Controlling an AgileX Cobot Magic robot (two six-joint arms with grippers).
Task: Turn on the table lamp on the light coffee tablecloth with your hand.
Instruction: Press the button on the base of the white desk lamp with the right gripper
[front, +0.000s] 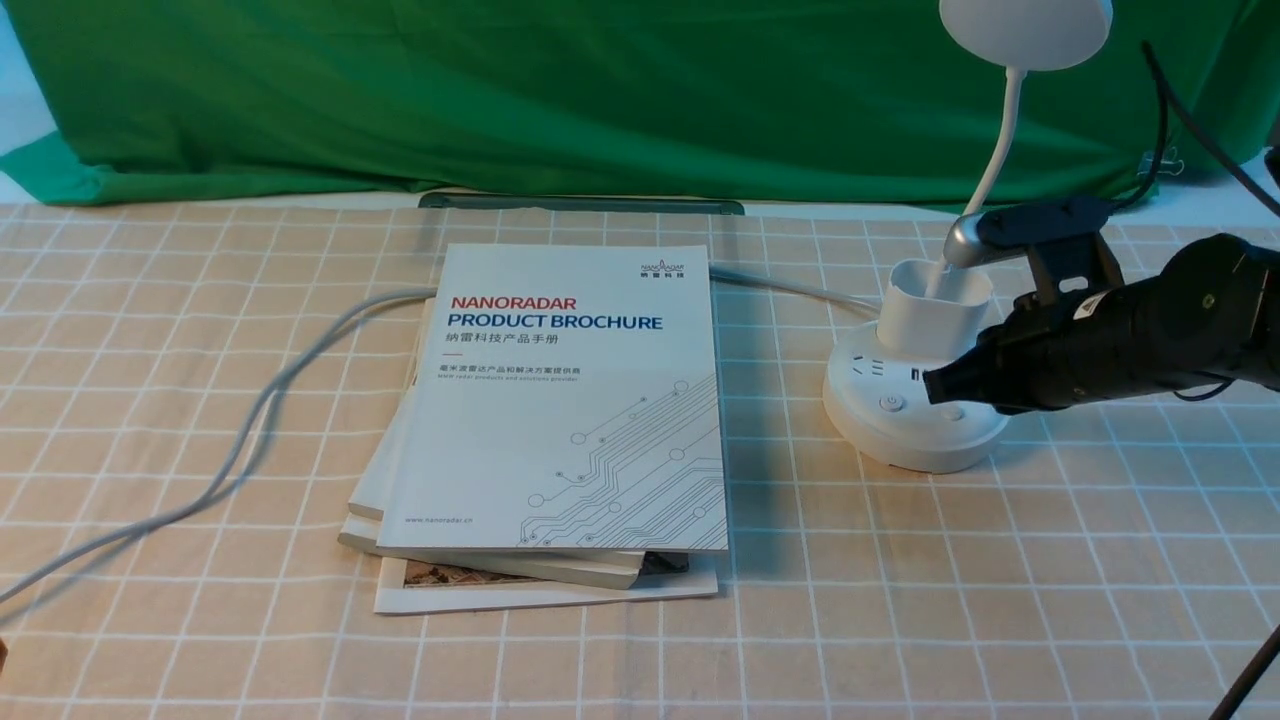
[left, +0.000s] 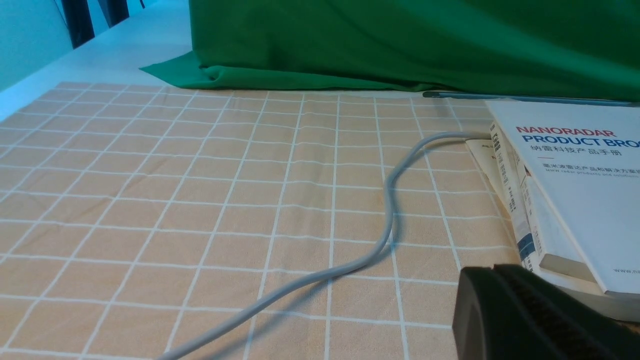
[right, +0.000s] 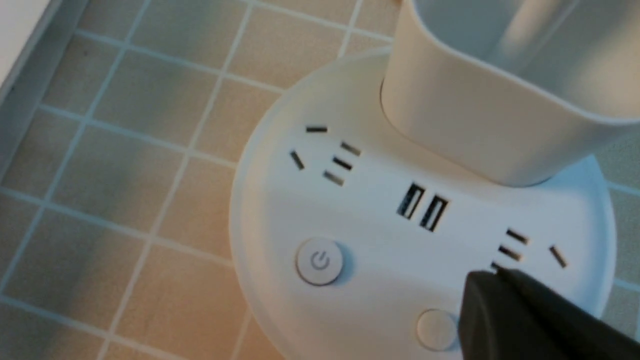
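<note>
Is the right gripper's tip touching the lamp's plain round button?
Cannot tell. In the right wrist view the right gripper overlaps the edge of the plain button on the table lamp base, hiding any gap; the front view is too coarse.

Staged lab tabletop — green backdrop cloth (front: 600, 100), gridded tablecloth (front: 1000, 600), stacked product brochures (front: 570, 400).

Soft, even light fills the front view, bright and free of glare. The brochure stack (front: 560, 420) lays a faint shadow on the light coffee tablecloth (front: 1000, 600) along its right side, and the grey cable (front: 250, 420) trails a blurred one, so the light seems to come from the left. In the left wrist view the far corner turns bluish and the left gripper (left: 492, 300) is a dark, fuzzy mass. The right wrist view is softer and cooler. There the table lamp (right: 400, 250) is slightly smeared and the right gripper (right: 487, 305) is out of focus.
</note>
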